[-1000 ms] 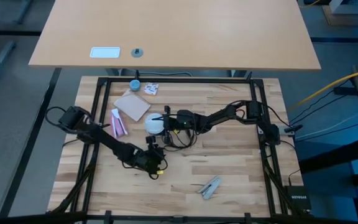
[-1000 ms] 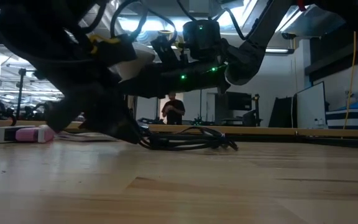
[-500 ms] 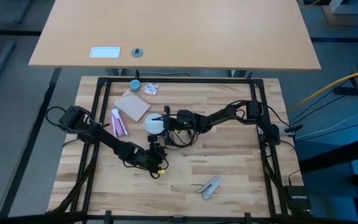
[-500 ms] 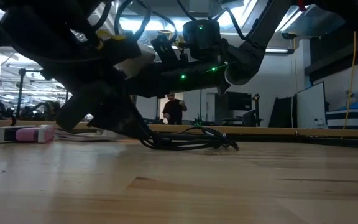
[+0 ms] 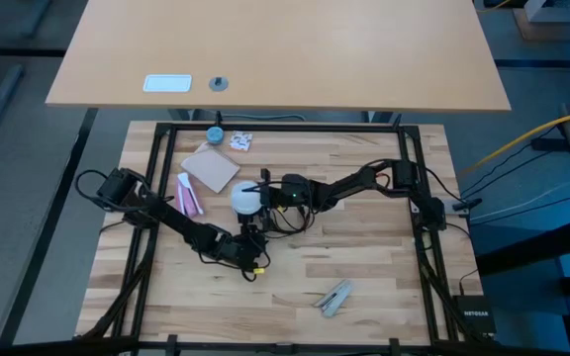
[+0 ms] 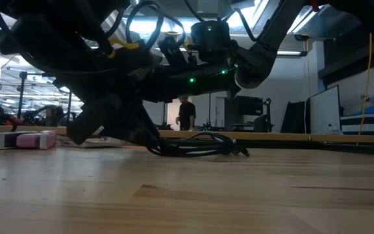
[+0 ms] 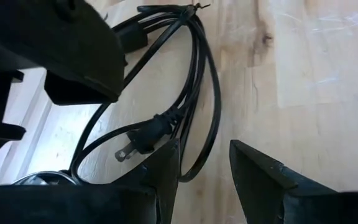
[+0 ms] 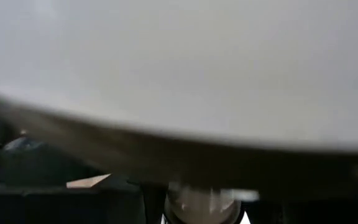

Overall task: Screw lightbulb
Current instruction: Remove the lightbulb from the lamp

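Note:
The white lightbulb [image 5: 245,197] hangs over the middle of the table with my right gripper [image 5: 256,195] shut on it; its globe [image 8: 179,62] fills the right wrist view. My left gripper [image 5: 253,234] stands just near of the bulb, slanting down and open. Bare wood and part of a black cord show between its fingers [image 7: 204,180]. A coiled black cord [image 7: 197,93] with its plug [image 7: 138,140] lies flat on the table just beyond those fingers. A shiny metal piece [image 7: 42,180] shows beside one finger. My right gripper holds the lightbulb by its base, reaching in level from the table's right side. The bulb is lifted off the table. The fingers themselves are hidden behind the globe in the right wrist view.
A brown pad [image 5: 211,168], a pink and white piece [image 5: 188,194] and a small blue cap [image 5: 214,134] lie at the far left. A grey clip-like object [image 5: 334,297] lies near the front right. Black frame rails [image 5: 412,178] border the table.
My left gripper has crept a short way toward the table's right and far side, closer to the cord and the bulb, and has rolled slightly. Its fingers have kept the same gap. My right gripper and the bulb have stayed put.

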Tool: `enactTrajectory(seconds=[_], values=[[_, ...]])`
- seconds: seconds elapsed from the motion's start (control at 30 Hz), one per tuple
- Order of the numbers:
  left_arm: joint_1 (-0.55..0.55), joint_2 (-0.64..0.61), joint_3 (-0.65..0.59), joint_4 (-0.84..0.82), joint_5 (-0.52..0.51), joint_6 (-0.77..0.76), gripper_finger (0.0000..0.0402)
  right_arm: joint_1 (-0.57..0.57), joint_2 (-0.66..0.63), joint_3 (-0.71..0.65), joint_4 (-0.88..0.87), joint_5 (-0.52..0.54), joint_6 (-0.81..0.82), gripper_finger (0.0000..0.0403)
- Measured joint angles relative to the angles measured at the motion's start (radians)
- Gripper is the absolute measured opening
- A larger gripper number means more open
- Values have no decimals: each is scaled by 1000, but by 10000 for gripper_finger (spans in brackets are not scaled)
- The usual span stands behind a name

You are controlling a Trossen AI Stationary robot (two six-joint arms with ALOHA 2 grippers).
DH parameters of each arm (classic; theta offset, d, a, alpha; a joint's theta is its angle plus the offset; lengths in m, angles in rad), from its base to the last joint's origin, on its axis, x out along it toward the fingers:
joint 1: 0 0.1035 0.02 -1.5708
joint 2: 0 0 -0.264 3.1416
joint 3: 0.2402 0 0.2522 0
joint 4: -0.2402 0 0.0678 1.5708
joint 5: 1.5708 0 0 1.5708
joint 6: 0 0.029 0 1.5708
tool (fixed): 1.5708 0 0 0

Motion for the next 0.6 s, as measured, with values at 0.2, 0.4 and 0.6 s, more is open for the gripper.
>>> enactTrajectory(seconds=[0.2,0.4,0.6], values=[[1,0,0,-1,0,2,132,0,-1,0,0,-5,-8,166],[14,23,0,-7,0,5,104,-1,-1,0,-20,-6,-32,166],[44,76,3,24,22,-11,60,0,-1,1,16,-13,-34,166]])
